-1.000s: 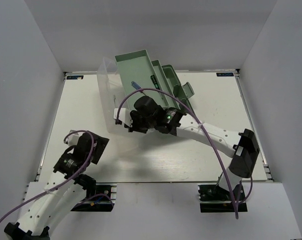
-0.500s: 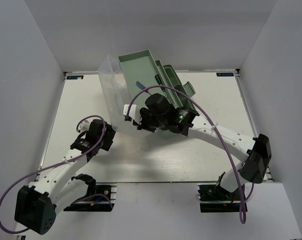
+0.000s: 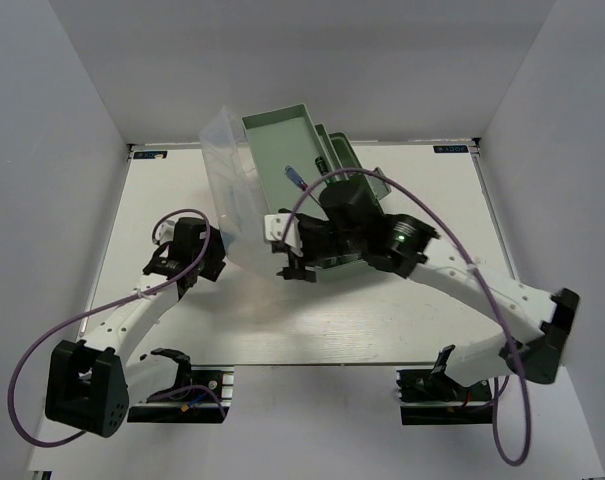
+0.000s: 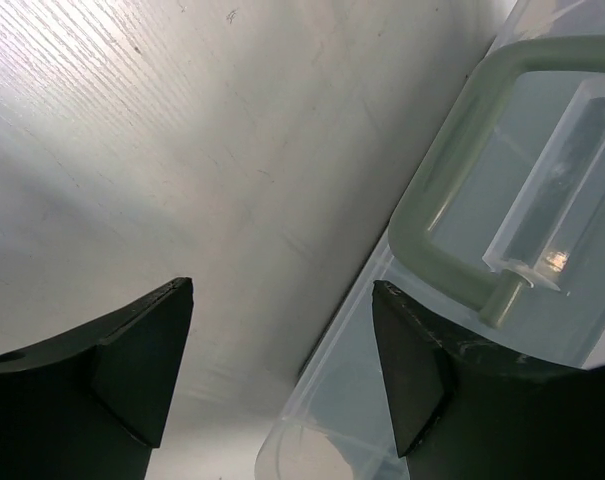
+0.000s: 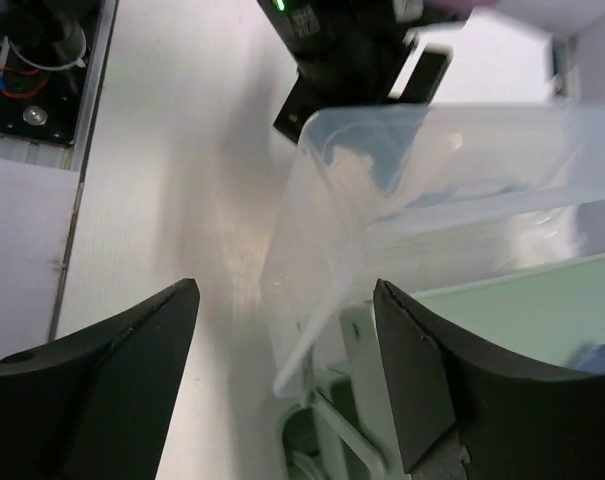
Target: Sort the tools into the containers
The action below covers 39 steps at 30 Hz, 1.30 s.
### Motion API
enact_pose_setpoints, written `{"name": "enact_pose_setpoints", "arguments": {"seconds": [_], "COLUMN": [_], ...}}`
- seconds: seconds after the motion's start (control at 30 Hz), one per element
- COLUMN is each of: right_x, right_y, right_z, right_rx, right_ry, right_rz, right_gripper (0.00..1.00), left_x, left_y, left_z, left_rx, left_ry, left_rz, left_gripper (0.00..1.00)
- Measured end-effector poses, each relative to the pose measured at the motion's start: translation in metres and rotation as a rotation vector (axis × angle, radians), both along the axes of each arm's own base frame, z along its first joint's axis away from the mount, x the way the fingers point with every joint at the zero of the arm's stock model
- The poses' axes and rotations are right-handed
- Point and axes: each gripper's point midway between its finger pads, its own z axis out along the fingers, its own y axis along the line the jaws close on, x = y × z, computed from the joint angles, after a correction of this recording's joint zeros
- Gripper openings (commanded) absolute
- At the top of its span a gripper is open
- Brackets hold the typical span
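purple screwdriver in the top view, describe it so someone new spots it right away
Find the pale mint-green plastic toolbox open at the far middle of the white table. In its leftmost fold-out tray lies a slim pen-like screwdriver. Its bluish-purple handle is the only such colour against the green.

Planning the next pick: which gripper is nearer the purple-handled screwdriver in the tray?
Right. The right gripper is just this side of the purple-handled screwdriver in its tray; the left gripper is farther left, past the translucent lid.

Nothing legible; the small corner labels [image 3: 151,155] on the table [image 3: 432,200] are too blurred
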Motion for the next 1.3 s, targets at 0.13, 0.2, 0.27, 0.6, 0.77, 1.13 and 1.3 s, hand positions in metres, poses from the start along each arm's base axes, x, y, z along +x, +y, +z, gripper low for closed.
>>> {"name": "enact_pose_setpoints", "arguments": {"seconds": [0.13,0.2,0.27,0.6,0.77,1.13,1.3], "right_x": [-0.015,-0.010,0.013,0.215,0.242,0.210,0.193], "right_y": [-0.025,-0.032,-0.039,-0.190,-0.268,-0.250,-0.225], "right_z": [0.044,0.068,0.088,0.019,-0.060,-0.191,-0.193], "right_rx": [0.101,0.159,0.195,-0.128,-0.290,-0.351,-0.258], "right_ry": [-0.117,-0.200,-0.283,-0.262,0.012,0.673,0.896], "right_rz": [0.043,0.010,-0.102,-1.000,-1.213,-1.078,-0.987], "right_gripper": [0.45,0.11,0.00,0.00,0.00,0.00,0.00], "left_x": [0.001,0.001,0.004,0.070,0.096,0.154,0.185], "left_y": [0.002,0.003,0.004,-0.003,-0.008,-0.053,-0.089], "left_z": [-0.003,-0.005,-0.006,0.051,0.077,0.085,0.102], "left_rx": [-0.004,-0.004,0.001,0.059,0.104,0.057,-0.026], "left_ry": [0.012,0.019,0.028,-0.079,-0.127,-0.163,-0.253], "left_rz": [-0.006,-0.009,-0.015,-0.080,-0.129,-0.349,-0.491], "left_gripper": [0.82,0.82,0.82,0.82,0.82,0.79,0.79]}}
